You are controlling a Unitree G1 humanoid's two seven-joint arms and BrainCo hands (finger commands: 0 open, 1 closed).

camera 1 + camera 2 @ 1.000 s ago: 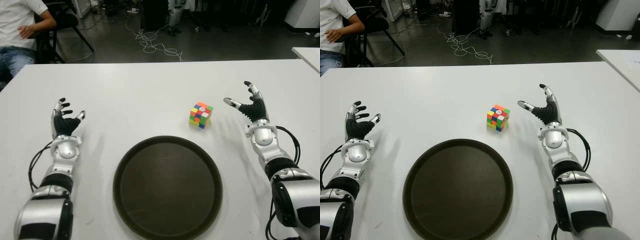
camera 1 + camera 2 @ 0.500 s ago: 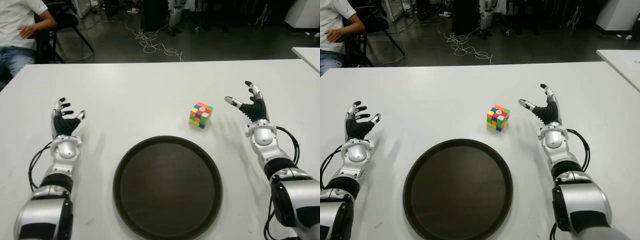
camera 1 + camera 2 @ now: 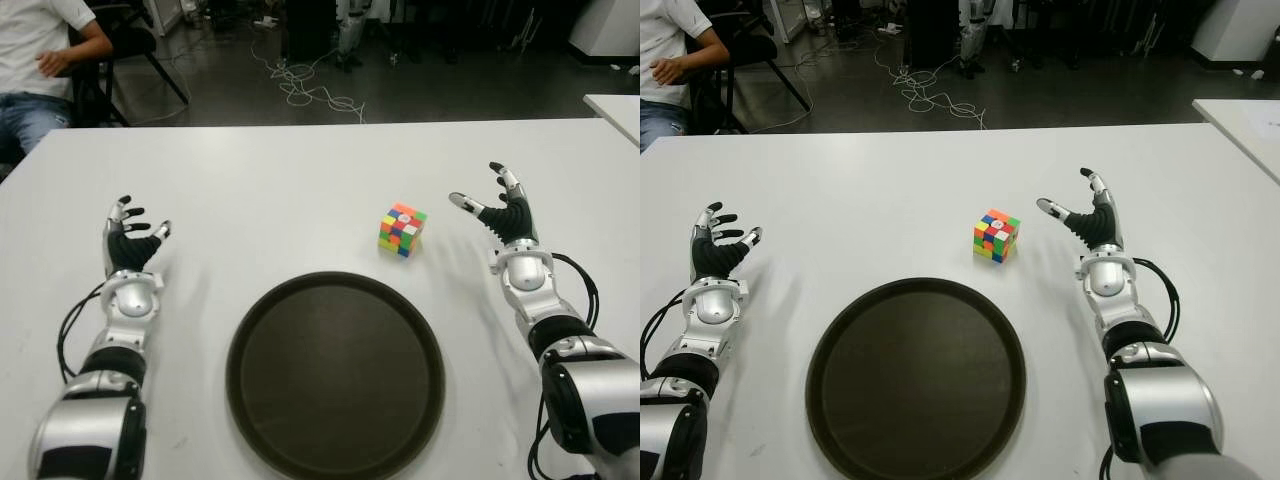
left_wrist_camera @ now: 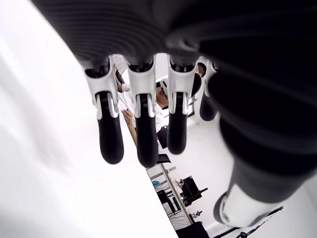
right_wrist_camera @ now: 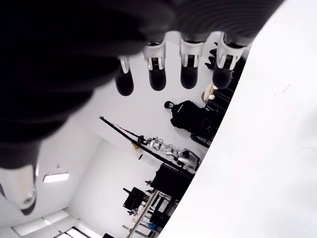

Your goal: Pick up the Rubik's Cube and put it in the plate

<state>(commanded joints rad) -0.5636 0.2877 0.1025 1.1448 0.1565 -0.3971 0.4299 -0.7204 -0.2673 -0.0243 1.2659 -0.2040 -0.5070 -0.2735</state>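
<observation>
In front of me the Rubik's Cube [image 3: 402,230] sits flat on the white worktop [image 3: 280,190], right of centre and well clear of every edge. It is scrambled: its faces show a mix of orange, green, yellow, red, blue and white stickers, and it is turned so one corner edge points toward me. The plate [image 3: 335,372] is a round, dark brown tray with a low raised rim, lying flat near the worktop's near edge. The cube stands just beyond the plate's far right rim, apart from it, not touching.
</observation>
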